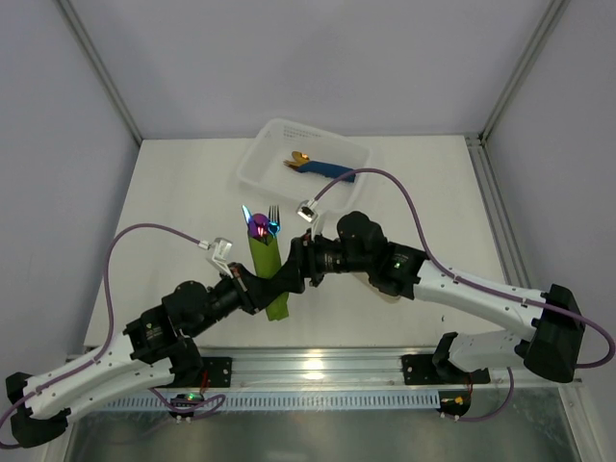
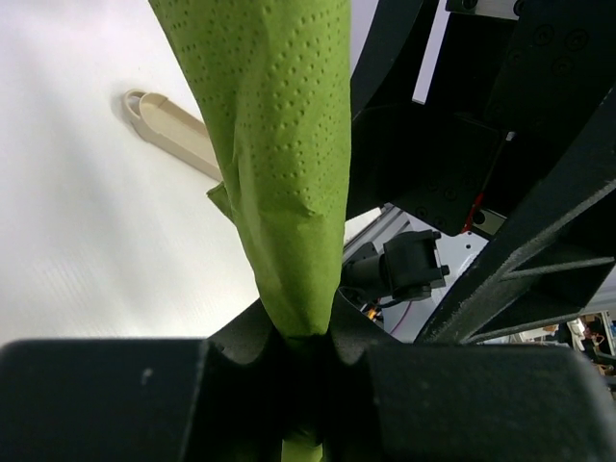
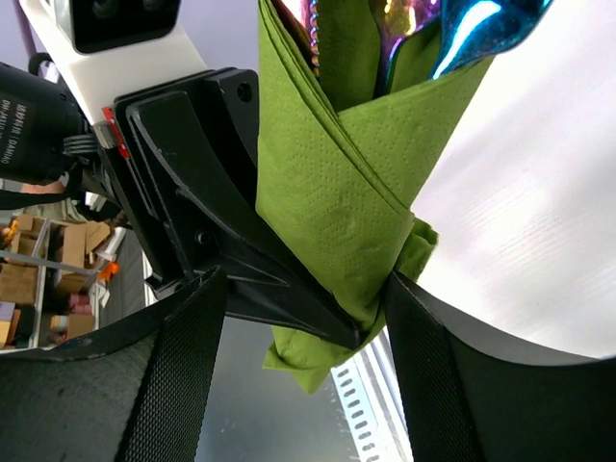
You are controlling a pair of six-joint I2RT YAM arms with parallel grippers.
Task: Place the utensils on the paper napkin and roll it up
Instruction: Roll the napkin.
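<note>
Utensils mostly hidden inside paper napkin; left pincer clenches it, right pincer released.

Handles of utensils seemingly inside paper napkin.

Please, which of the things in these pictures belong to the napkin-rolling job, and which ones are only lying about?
Belong to the job:
paper napkin, rolled and pinched by the left gripper
utensils inside it, tips showing
right gripper, open around the roll

Lying about:
clear bin
blue roll with gold cutlery, in the bin
beige oblong piece
</note>
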